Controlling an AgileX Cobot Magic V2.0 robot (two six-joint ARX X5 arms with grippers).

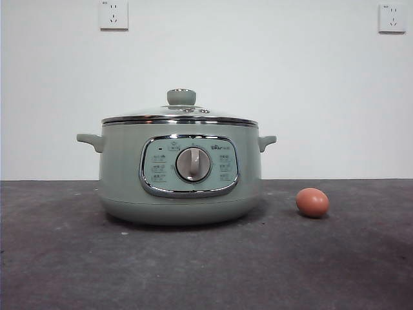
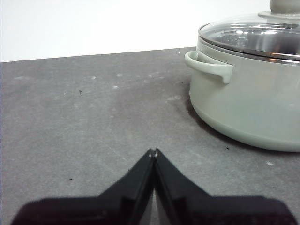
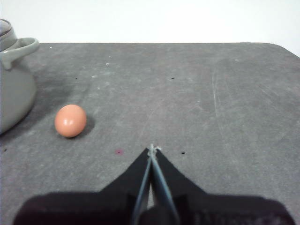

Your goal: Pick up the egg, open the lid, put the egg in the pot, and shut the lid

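Note:
The sage-green pot (image 1: 181, 174) stands on the dark table, its control panel and silver dial facing the front view. The glass lid (image 1: 181, 116) with its green knob sits shut on the pot. A small brown-orange egg (image 1: 312, 202) lies on the table just right of the pot. In the right wrist view the egg (image 3: 70, 120) rests beside the pot (image 3: 14, 89), well off to one side of my right gripper (image 3: 152, 149), which is shut and empty. My left gripper (image 2: 153, 152) is shut and empty too, apart from the pot (image 2: 248, 103) and its lid (image 2: 255, 35).
The grey table (image 1: 64, 258) runs back to a white wall with two sockets (image 1: 113, 14). The table's far edge and a rounded corner (image 3: 281, 49) show in the right wrist view. Neither arm appears in the front view.

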